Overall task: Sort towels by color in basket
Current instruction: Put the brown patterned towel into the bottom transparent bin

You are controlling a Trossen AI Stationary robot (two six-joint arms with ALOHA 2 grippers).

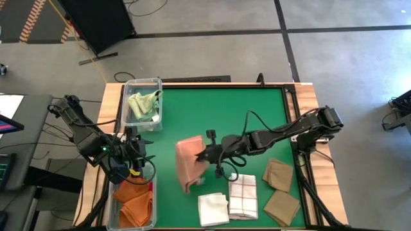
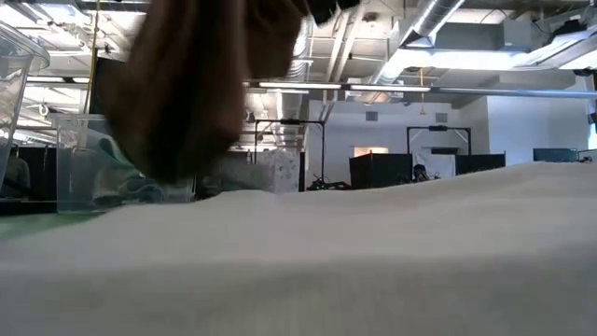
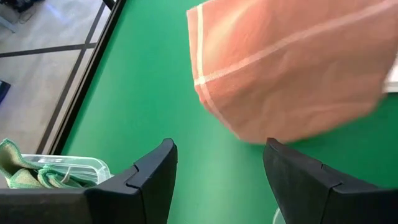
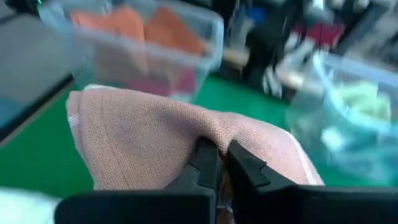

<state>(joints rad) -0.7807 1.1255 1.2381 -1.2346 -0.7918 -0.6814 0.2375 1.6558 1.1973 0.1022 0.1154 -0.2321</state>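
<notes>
Right tool (image 4: 216, 163) pinches woven salmon towel (image 4: 149, 140), draped; left tool (image 3: 217, 180) spread, empty.

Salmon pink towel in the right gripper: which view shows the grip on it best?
The right wrist view: the right gripper is shut on a bunched fold of the salmon pink towel. The high view shows the towel hanging at mid-table. The left wrist view shows only its striped face; the low view, a dark blur.
</notes>
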